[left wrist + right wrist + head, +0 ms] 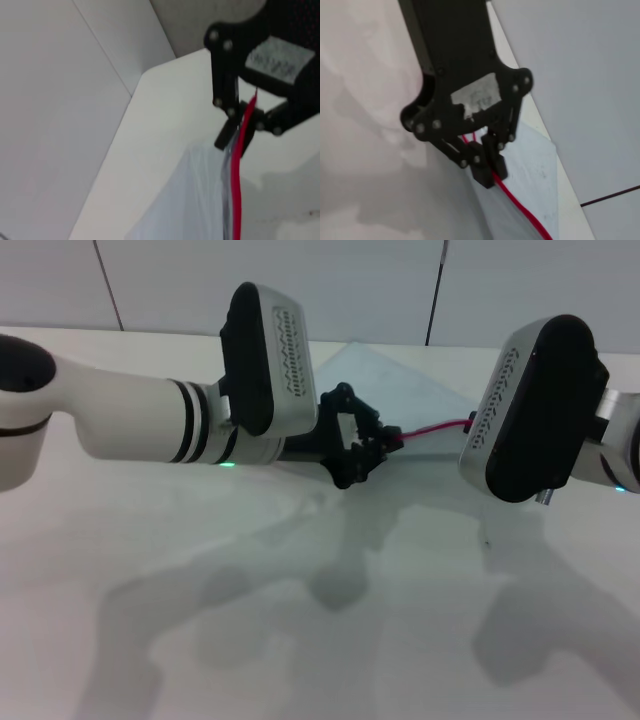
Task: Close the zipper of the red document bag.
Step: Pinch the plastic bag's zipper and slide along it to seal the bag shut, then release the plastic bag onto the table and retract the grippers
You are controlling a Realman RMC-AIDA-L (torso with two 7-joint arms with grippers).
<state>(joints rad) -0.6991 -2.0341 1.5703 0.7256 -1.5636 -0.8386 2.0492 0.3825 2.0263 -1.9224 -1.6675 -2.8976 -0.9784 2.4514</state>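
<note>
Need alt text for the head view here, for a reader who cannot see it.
The left gripper is shut on the zipper of the red document bag, lying on a white table. The right arm's wrist hides its gripper.

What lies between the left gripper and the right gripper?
In the head view, a taut stretch of the zipper spans from the left gripper to the right gripper, along the red document bag's edge.

A plain white table (pixel 300 640) fills the head view from 3 round to 9 o'clock, soft grey shadows pooling toward 6. At 12 o'clock stands a pale panelled wall (pixel 380 285) with dark seams.
</note>
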